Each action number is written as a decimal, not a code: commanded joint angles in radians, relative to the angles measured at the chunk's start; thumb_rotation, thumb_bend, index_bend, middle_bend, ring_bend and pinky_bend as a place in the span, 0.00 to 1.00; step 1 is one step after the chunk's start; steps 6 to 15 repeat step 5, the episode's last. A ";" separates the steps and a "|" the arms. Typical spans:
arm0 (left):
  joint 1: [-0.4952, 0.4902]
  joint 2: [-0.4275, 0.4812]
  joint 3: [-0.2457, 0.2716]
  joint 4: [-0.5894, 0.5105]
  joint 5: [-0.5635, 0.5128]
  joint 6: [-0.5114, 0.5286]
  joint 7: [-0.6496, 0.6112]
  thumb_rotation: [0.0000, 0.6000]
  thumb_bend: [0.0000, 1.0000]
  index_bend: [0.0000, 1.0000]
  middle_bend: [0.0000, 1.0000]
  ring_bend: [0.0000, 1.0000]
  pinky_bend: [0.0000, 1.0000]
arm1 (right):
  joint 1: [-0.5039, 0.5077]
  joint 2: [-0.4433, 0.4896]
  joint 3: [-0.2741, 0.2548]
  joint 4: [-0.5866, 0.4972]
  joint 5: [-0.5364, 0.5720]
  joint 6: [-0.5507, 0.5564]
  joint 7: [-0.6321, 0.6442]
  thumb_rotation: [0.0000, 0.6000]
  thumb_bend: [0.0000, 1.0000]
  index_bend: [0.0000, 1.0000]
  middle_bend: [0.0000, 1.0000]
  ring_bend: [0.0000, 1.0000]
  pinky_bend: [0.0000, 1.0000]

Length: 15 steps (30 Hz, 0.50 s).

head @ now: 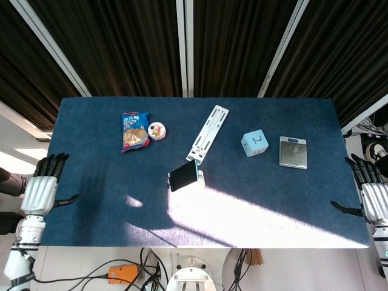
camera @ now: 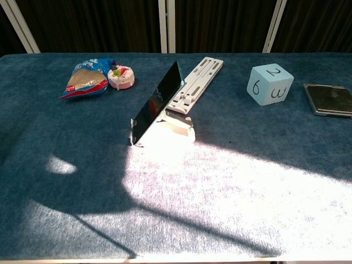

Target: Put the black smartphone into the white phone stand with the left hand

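The black smartphone (head: pixel 183 175) (camera: pixel 157 102) leans tilted in the white phone stand (head: pixel 199 179) (camera: pixel 171 132) near the table's middle. Nothing touches it. My left hand (head: pixel 41 187) hangs off the table's left edge in the head view, fingers straight and apart, holding nothing. My right hand (head: pixel 371 196) is off the right edge, also spread and empty. Neither hand shows in the chest view.
A snack bag (head: pixel 134 131) (camera: pixel 86 78) and a small round pastry (head: pixel 157 130) (camera: pixel 121 77) lie at the back left. A long white bracket (head: pixel 207 133) (camera: pixel 193 85) lies behind the stand. A light blue numbered cube (head: pixel 254 143) (camera: pixel 269 84) and a grey scale (head: pixel 293 151) (camera: pixel 329 99) sit right.
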 commanded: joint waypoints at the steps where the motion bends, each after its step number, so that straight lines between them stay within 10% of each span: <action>1: 0.049 0.047 0.031 -0.029 0.026 0.041 -0.047 1.00 0.02 0.07 0.06 0.00 0.00 | 0.016 -0.009 -0.008 0.007 -0.021 -0.014 0.006 1.00 0.15 0.00 0.05 0.00 0.02; 15: 0.085 0.073 0.039 -0.037 0.036 0.071 -0.086 1.00 0.02 0.07 0.06 0.00 0.00 | 0.034 -0.025 -0.002 0.007 -0.027 -0.023 -0.012 1.00 0.16 0.00 0.05 0.00 0.02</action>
